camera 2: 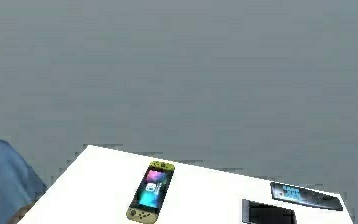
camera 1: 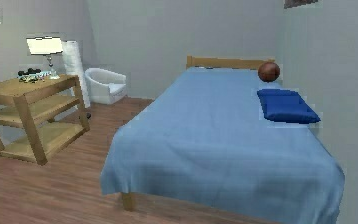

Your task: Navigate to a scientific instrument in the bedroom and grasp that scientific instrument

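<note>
- Jaws: cannot tell anything about them.
- At 9 o'clock in the forward view, a wooden table (camera 1: 37,112) with a shelf below, standing on the brown wood floor (camera 1: 47,190).
- On top of that table, a lamp (camera 1: 45,47) with a white shade, and just beside it at its 8 o'clock a small dark thing (camera 1: 30,72), too small to tell if it is the scientific instrument.
- At 10 o'clock, a white armchair (camera 1: 107,85) by the grey wall.
- From the middle to 4 o'clock, a big bed (camera 1: 207,145) with a blue cover; at 2 o'clock on it, a blue pillow (camera 1: 287,105) and a brown ball (camera 1: 269,72).
- At 6 o'clock in the arm side view, a white tabletop (camera 2: 92,185) with a game console (camera 2: 152,190) lying flat; at 4 o'clock, two dark flat things (camera 2: 305,194).
</note>
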Available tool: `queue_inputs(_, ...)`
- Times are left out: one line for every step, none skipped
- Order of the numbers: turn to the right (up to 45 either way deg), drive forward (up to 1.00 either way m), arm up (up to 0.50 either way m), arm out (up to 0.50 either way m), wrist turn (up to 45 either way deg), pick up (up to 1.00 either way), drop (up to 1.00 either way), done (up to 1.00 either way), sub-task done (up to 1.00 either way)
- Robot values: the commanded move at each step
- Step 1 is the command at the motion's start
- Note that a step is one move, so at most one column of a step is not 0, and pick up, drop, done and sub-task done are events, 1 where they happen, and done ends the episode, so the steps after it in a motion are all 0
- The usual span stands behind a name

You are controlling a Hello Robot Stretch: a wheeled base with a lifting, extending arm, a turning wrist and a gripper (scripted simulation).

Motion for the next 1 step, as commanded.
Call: queue_inputs(0.0,0.0,0.5,0.0,0.0,0.0,0.0,0.0,0.0)
